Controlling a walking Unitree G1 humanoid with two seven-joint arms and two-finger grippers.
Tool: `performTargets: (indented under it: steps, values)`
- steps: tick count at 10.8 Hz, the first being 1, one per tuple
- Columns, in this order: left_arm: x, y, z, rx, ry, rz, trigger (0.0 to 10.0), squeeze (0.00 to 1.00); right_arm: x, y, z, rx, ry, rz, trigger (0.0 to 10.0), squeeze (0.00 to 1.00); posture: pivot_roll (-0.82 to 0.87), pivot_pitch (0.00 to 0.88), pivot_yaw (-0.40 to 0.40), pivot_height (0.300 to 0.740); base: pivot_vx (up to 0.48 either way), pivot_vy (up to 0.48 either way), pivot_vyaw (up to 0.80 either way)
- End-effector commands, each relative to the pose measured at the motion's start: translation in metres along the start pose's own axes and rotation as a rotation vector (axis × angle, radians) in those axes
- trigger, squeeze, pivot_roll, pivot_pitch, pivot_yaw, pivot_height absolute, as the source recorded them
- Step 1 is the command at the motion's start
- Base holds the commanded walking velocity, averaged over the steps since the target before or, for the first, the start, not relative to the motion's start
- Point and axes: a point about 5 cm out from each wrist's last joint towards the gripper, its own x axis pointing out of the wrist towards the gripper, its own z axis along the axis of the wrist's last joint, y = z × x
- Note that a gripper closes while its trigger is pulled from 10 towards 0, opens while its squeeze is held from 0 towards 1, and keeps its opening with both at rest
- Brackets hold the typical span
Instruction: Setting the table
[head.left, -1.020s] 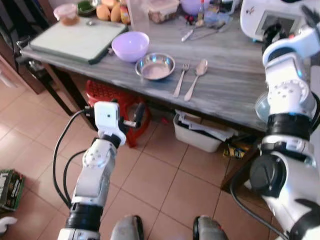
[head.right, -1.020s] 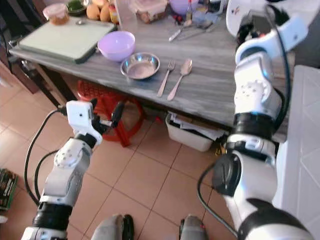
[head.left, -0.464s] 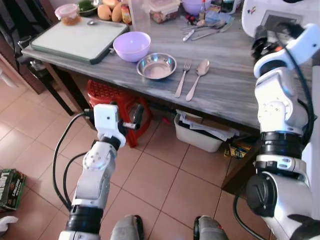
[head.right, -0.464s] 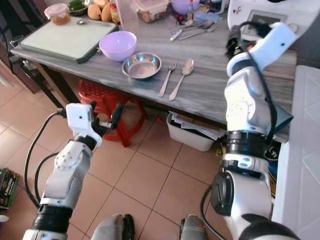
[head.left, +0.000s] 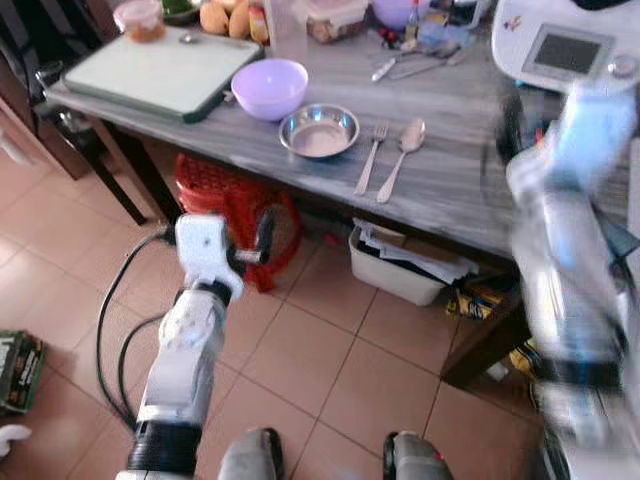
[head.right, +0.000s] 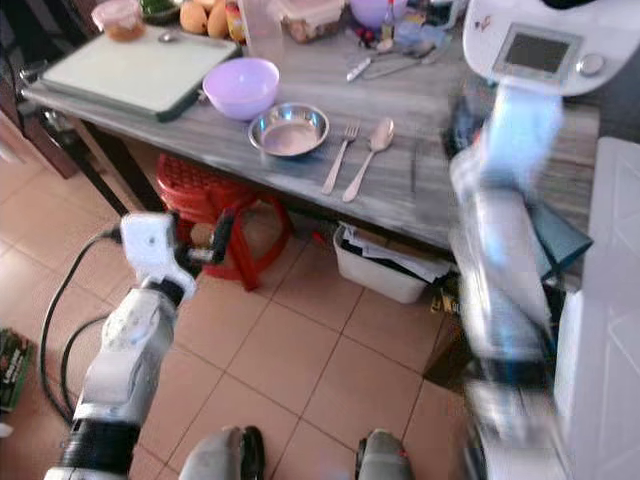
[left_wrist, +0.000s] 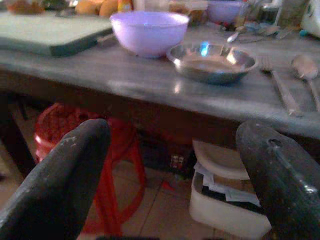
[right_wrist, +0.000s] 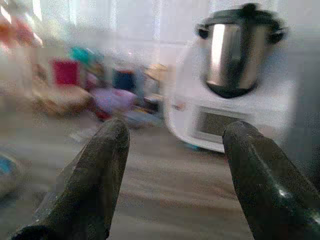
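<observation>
**Both grippers empty beside the table**

I saw the steel bowl (head.left: 319, 131), fork (head.left: 368, 160) and spoon (head.left: 400, 158) lying on the grey table (head.left: 470, 170). Left gripper (left_wrist: 170, 175) hung wide in front of its edge; right gripper (right_wrist: 172, 180), blurred, gaped wide above it.

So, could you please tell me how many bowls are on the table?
3: a purple bowl beside the cutting board, a steel bowl next to the fork, and another purple bowl at the back. The clutter behind may hide more.

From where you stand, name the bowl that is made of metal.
The shallow steel bowl, right beside the fork. The lilac bowl next to it is deeper, opaque plastic.
</observation>
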Motion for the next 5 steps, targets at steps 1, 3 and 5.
performTargets:
  steps: [1,3,5]
  values:
    - [-0.002,0.002,0.003,0.005,-0.004,0.005,10.0,0.00,-0.008,-0.008,0.011,-0.078,-0.049,-0.037,10.0,0.00,-0.07,0.133,0.065,0.740,0.000,0.000,0.00]
    - [-0.002,0.000,0.003,0.005,-0.007,-0.048,10.0,0.00,-0.031,-0.022,0.001,-0.218,0.000,-0.107,10.0,0.00,-0.09,0.146,0.070,0.740,0.000,0.000,0.00]
    - [-0.001,-0.004,0.004,-0.003,-0.005,-0.065,10.0,0.00,-0.049,-0.026,-0.009,-0.177,0.086,-0.158,10.0,0.00,-0.10,0.165,0.072,0.740,0.000,0.000,0.00]
